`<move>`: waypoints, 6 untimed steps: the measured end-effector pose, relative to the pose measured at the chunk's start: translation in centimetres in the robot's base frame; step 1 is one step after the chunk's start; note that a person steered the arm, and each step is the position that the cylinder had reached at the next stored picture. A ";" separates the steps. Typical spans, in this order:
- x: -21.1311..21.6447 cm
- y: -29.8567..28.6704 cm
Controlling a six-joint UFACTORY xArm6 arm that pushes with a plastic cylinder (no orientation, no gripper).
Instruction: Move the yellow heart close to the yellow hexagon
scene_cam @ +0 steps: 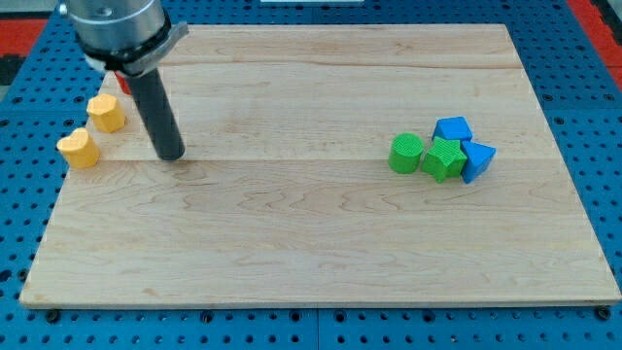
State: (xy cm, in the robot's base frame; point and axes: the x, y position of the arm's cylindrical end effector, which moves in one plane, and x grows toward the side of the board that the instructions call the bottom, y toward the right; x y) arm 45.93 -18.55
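Two yellow blocks sit near the board's [321, 243] left edge: the yellow hexagon [106, 113] toward the view's top, the yellow heart [78, 149] just below and left of it, near each other but apart. My tip [171, 154] rests on the wood to the right of both, touching neither; being a bare rod, it has no jaws to open or close.

Handling estimate: the heart looks like a small rigid block, light, likely to slide easily on the smooth wood and to spin if struck off-centre. No grasp possible, only a push. Best contact, I judge, is its lower-left face, driving up and right toward the hexagon. It lies close to the board edge, so approach room is tight.

A red block is partly hidden behind the rod at top left. Far right: green cylinder [406, 153], green star-like block [444, 158], two blue blocks [453, 129] [477, 159], well apart from the work.
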 end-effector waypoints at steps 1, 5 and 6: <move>6.2 -11.3; -1.9 -11.6; -0.7 -11.0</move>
